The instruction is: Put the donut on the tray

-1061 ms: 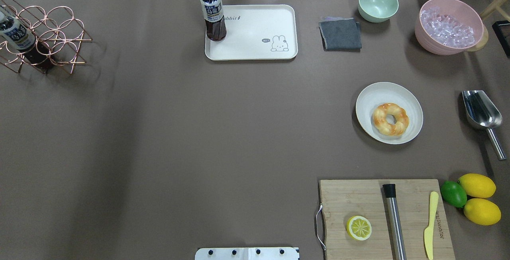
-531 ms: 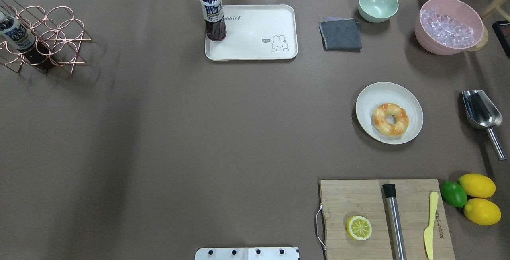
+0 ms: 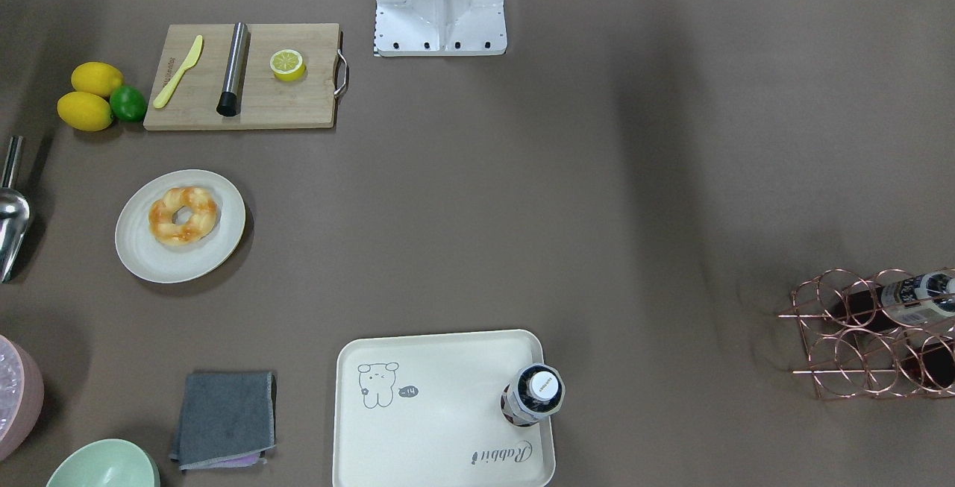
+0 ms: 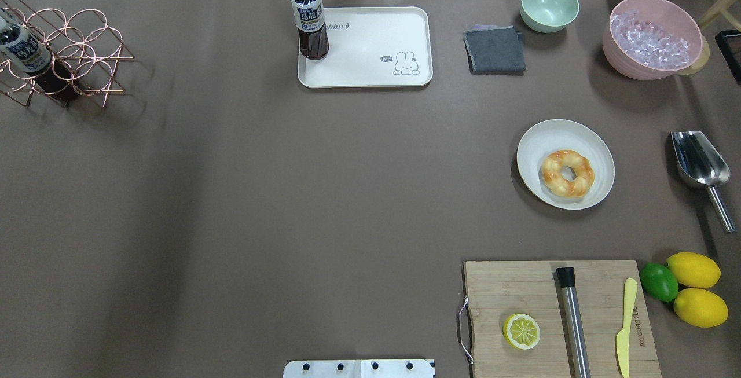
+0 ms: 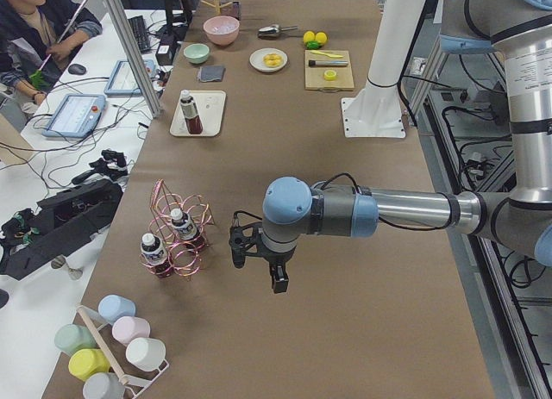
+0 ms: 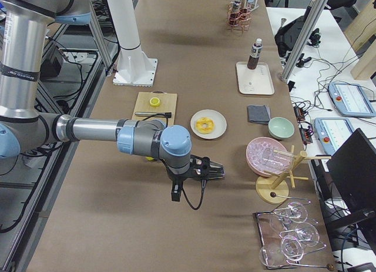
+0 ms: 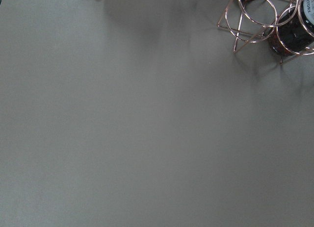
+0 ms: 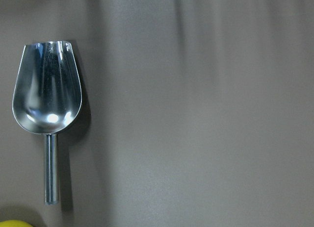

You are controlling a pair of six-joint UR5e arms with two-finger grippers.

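The left pincer (image 5: 259, 259) hangs over the brown tabletop (image 4: 231, 193) near a copper wire rack (image 4: 69, 57) holding dark bottles; it shows only from the side, so I cannot tell whether it is spread or pressed together. Farther right, the cream rectangular tray (image 4: 376, 71) carries an upright dark drink bottle (image 4: 310, 19) in its left far corner. The golden-orange glazed donut (image 4: 582, 184) lies on a round off-white plate (image 4: 535, 140), well apart from the tray. A shiny metal scoop (image 4: 697, 161) lies just right of the plate. The right pincer (image 6: 216, 170) hovers near that end; I cannot tell its state either.
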